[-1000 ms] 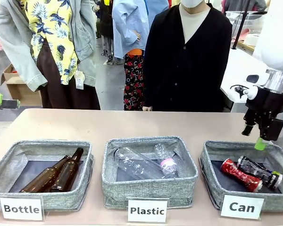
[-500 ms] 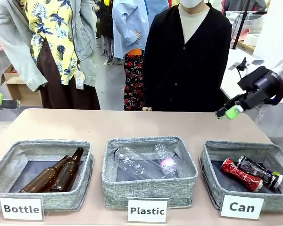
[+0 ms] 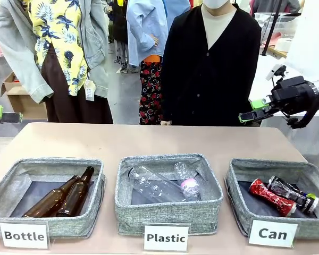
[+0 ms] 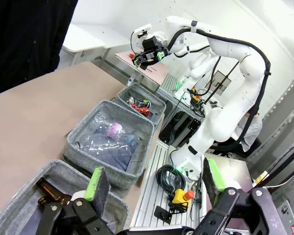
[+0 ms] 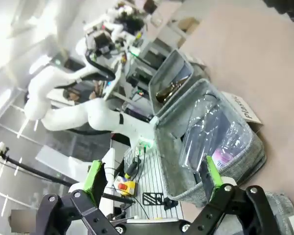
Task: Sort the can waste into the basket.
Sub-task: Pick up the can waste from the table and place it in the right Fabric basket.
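Both cans lie in the basket [image 3: 235,179] at the front right, behind its white "Can" card [image 3: 273,233]: the crushed red can [image 3: 271,197] and, beside it to the right, the dark printed can [image 3: 294,193]. My right gripper [image 3: 251,110] hangs high above the table's far right, fingers pointing left, well clear of the basket. The right wrist view has that gripper [image 5: 153,169] open with nothing between its green pads. My left gripper [image 4: 154,174] is open and holds nothing too. From the left wrist, the basket [image 4: 156,96] and red can [image 4: 136,105] sit far off.
The middle "Plastic" bin [image 3: 169,206] holds clear bottles [image 3: 159,183]. The left "Bottle" bin [image 3: 21,170] holds two brown glass bottles [image 3: 64,195]. A person in a black top [image 3: 212,64] stands at the far edge. Bare tabletop [image 3: 149,139] lies behind the bins.
My right gripper rose from just over the Can basket and swung its fingers from pointing down to pointing left. The cans in the basket did not move.
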Motion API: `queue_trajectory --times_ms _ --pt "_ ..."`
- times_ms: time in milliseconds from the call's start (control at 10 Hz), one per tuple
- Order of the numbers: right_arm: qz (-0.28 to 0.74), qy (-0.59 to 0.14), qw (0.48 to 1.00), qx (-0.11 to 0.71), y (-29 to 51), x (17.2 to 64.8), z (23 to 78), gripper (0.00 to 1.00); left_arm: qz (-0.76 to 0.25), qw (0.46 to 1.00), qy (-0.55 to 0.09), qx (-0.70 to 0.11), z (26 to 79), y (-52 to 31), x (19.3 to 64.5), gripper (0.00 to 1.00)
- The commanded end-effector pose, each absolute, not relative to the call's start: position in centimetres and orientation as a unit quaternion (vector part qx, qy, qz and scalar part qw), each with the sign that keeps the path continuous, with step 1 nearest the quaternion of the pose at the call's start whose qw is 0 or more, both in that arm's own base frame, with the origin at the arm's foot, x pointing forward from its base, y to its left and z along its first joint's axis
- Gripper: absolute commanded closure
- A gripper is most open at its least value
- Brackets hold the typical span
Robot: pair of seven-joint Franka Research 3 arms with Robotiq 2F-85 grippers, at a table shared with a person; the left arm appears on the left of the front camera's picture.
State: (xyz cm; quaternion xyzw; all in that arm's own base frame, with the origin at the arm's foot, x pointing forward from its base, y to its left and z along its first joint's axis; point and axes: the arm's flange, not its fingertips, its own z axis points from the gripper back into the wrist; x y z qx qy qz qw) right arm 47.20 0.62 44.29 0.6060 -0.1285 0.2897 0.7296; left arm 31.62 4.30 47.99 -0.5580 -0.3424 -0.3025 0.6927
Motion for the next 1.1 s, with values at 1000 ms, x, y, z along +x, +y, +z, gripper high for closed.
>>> queue_trajectory --times_ms 1000 --pt "0.325 -0.119 0.734 0.584 1.29 46.85 44.89 0.00 -0.307 0.687 -0.345 -0.561 48.12 4.50 31.41 0.00"
